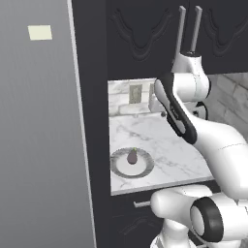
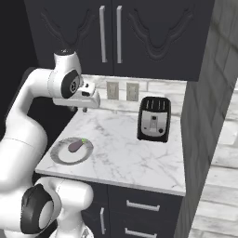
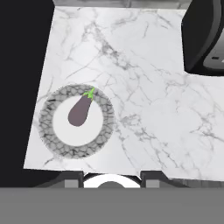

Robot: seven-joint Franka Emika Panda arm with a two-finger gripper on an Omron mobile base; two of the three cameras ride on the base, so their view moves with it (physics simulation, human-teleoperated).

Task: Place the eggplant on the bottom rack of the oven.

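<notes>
The eggplant (image 3: 79, 112), small and dark purple with a green stem tip, lies on a round grey plate (image 3: 48, 127) near the front left corner of the marble counter (image 3: 144, 87). It also shows from the base as the eggplant (image 1: 132, 156) (image 2: 76, 145). My gripper (image 3: 111, 180) (image 2: 85, 109) hangs high above the counter, to the right of the plate, facing down. Its fingertips stand apart with nothing between them. The oven and its bottom rack are out of view.
A black toaster (image 2: 154, 119) stands at the back right of the counter. Dark upper cabinets (image 2: 111, 32) hang over it, and a brick wall (image 2: 209, 116) closes the right side. A tall grey panel (image 1: 38, 145) rises left of the counter. Drawers (image 2: 139, 207) sit below.
</notes>
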